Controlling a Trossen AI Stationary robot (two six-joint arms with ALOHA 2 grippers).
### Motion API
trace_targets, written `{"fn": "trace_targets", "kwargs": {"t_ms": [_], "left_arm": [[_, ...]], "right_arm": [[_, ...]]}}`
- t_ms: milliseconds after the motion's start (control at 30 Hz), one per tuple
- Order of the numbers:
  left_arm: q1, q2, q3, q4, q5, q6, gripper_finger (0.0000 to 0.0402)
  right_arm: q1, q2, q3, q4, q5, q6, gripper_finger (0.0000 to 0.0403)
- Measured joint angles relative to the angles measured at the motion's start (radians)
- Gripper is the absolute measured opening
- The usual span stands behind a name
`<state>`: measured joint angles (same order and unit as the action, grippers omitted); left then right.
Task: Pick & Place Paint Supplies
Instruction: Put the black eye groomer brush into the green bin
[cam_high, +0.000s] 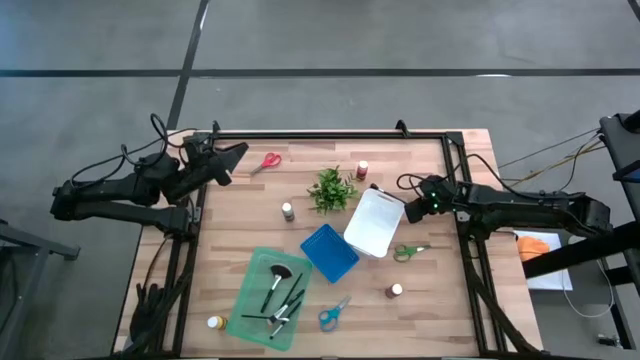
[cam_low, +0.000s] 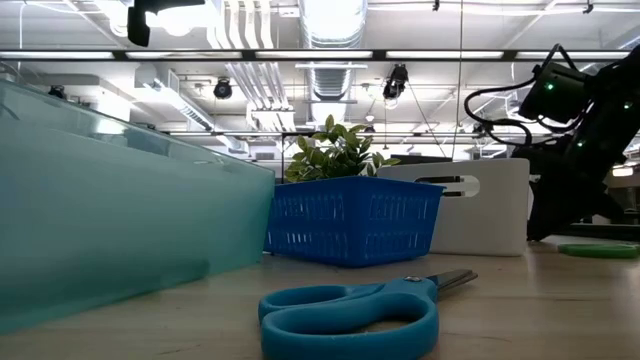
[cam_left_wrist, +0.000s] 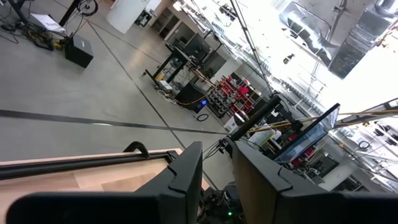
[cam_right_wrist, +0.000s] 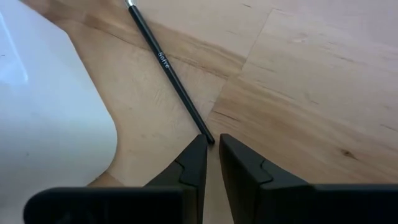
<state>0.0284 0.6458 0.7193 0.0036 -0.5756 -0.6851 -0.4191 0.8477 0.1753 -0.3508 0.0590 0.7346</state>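
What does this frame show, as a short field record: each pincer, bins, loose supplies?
left pincer: raised at the table's far left corner, near the red scissors, holding nothing
right pincer: nearly closed at the handle end of a thin brush beside the white bin
green tray: holds several brushes
blue basket: empty
loose: green scissors, blue scissors, four small bottles

Brush (cam_right_wrist: 169, 70) tip cut off

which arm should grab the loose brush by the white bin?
Right. Its gripper sits right at the brush's handle end beside the white bin. The left gripper is at the far-left corner, by the red scissors.
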Motion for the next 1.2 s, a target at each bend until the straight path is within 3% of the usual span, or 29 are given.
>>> {"fn": "trace_targets", "kwargs": {"t_ms": [633, 900, 1200], "left_arm": [[0.000, 0.000, 0.000, 0.000, 0.000, -0.002, 0.0099], [0.000, 0.000, 0.000, 0.000, 0.000, -0.001, 0.0099], [0.000, 0.000, 0.000, 0.000, 0.000, -0.002, 0.0099]], "right_arm": [[0.043, 0.056, 0.003, 0.014, 0.016, 0.030, 0.0048], [0.049, 0.087, 0.006, 0.007, 0.062, 0.168, 0.0014], [0.050, 0.075, 0.005, -0.009, 0.153, 0.348, 0.0008]]}}
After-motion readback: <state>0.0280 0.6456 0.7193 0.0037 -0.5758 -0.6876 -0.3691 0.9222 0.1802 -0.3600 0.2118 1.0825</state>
